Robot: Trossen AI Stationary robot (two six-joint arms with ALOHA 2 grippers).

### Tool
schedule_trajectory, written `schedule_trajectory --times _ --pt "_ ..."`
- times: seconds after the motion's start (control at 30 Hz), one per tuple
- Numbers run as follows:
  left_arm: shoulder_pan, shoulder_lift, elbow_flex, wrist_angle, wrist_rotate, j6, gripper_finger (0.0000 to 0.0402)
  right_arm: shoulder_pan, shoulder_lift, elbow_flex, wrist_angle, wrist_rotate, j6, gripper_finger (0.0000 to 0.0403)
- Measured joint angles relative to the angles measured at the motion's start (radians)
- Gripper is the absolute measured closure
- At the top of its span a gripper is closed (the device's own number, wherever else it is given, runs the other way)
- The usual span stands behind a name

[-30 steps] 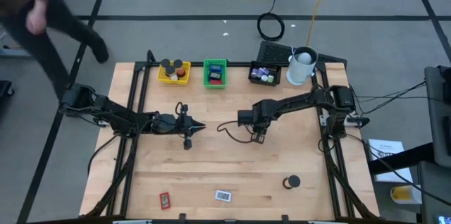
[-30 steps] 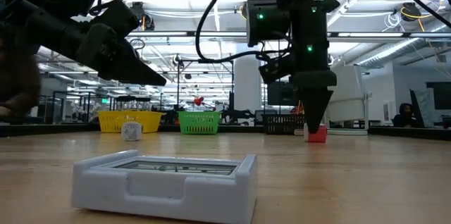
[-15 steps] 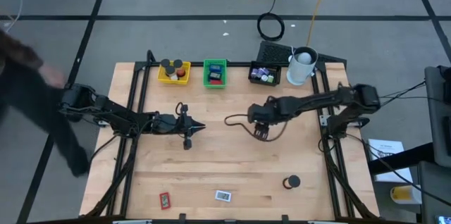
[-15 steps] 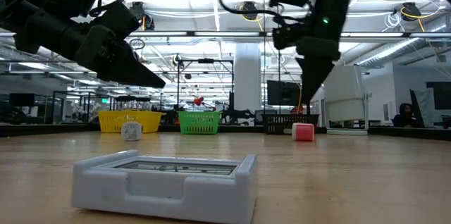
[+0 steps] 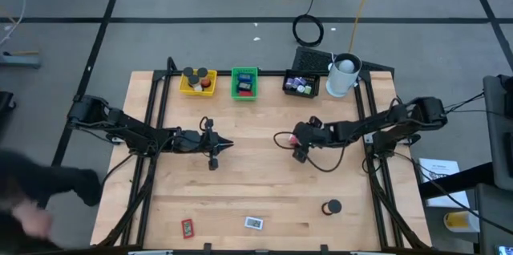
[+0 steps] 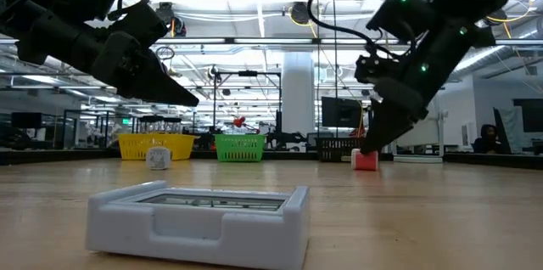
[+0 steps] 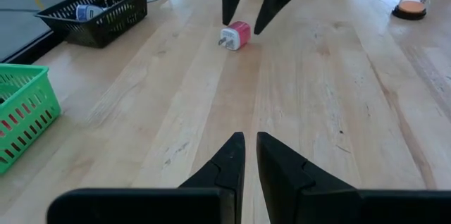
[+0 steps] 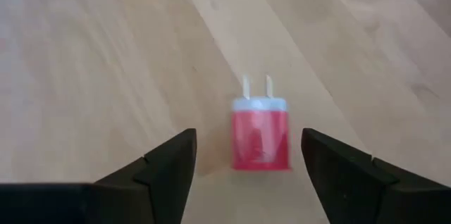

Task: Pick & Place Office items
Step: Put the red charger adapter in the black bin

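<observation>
Since a second ago the right gripper (image 5: 297, 144) has let go of the red plug adapter (image 8: 260, 138) and stayed close to it; the person who stood at the far left now shows at the near left (image 5: 32, 203), off the table. The right gripper's fingers (image 8: 163, 160) stand wide apart with the adapter lying on the wood between them, touching neither. The adapter rests near the table's middle, its two metal prongs pointing away from that gripper. In the left wrist view the same adapter (image 7: 235, 35) lies just under the right gripper's spread fingertips.

The left gripper (image 5: 224, 143) hangs above the table left of centre, its fingers (image 7: 227, 164) drawn close together with only a narrow slit between them and nothing in it.

No writing can be read anywhere; the white flat piece (image 5: 254, 223) at the near edge carries a dark printed patch that is too small to make out. Left of it lies a red flat piece (image 5: 187, 228), and to the right a black-capped sand timer (image 5: 332, 207).

Along the far edge stand three trays. The yellow tray (image 5: 185, 86) holds black-capped sand timers and a reddish item. The green tray (image 5: 235, 81) holds blue and red flat pieces. The black tray (image 5: 288, 89) holds small purple, blue and pale bits. Right of it stands a white cup (image 5: 343, 74).
</observation>
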Motion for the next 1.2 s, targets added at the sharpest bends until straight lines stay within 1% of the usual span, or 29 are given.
schedule_trajectory --times 0.17,0.23,0.33,0.47,0.57,0.67,0.73,0.77,0.87,0.97,1.07,1.2 --pt "0.0 0.0 0.0 0.0 0.0 0.0 0.0355 -0.002 0.0 -0.039 0.056 0.025 0.001 0.0157" --pt "0.0 0.0 0.0 0.0 0.0 0.0 0.0355 -0.001 0.001 -0.053 0.084 0.025 0.0 0.0168" --pt "0.0 0.0 0.0 -0.001 0.0 0.0 0.0355 -0.001 0.028 -0.076 0.171 0.026 -0.008 0.0184" --pt "0.0 0.0 0.0 -0.003 -0.001 0.001 0.0355 -0.001 0.065 -0.086 0.222 0.023 -0.027 0.0202" --pt "0.0 0.0 0.0 -0.005 -0.001 0.001 0.0355 -0.002 0.075 -0.089 0.212 0.027 -0.028 0.0218" --pt "0.0 0.0 0.0 -0.005 -0.002 0.001 0.0355 -0.004 0.073 -0.087 0.222 0.05 -0.028 0.0244" --pt "0.0 0.0 0.0 -0.006 -0.003 0.001 0.0355 -0.009 0.067 -0.087 0.212 0.042 -0.032 0.0265" --pt "0.0 0.0 0.0 -0.006 -0.003 0.0 0.0355 -0.014 0.065 -0.087 0.209 0.021 -0.035 0.0274" --pt "0.0 0.0 0.0 -0.007 -0.003 0.001 0.0355 -0.035 0.056 -0.086 0.209 -0.031 -0.04 0.0276" --pt "0.0 0.0 0.0 -0.006 -0.003 0.001 0.0355 -0.063 0.026 -0.081 0.185 -0.041 -0.056 0.0276" --pt "0.0 0.0 0.0 -0.006 -0.003 0.001 0.0355 -0.108 -0.031 -0.046 0.093 -0.022 -0.071 0.0274" --pt "0.0 0.0 0.0 -0.002 -0.003 0.001 0.0355 -0.179 -0.087 0.035 -0.059 0.073 -0.082 0.0271"
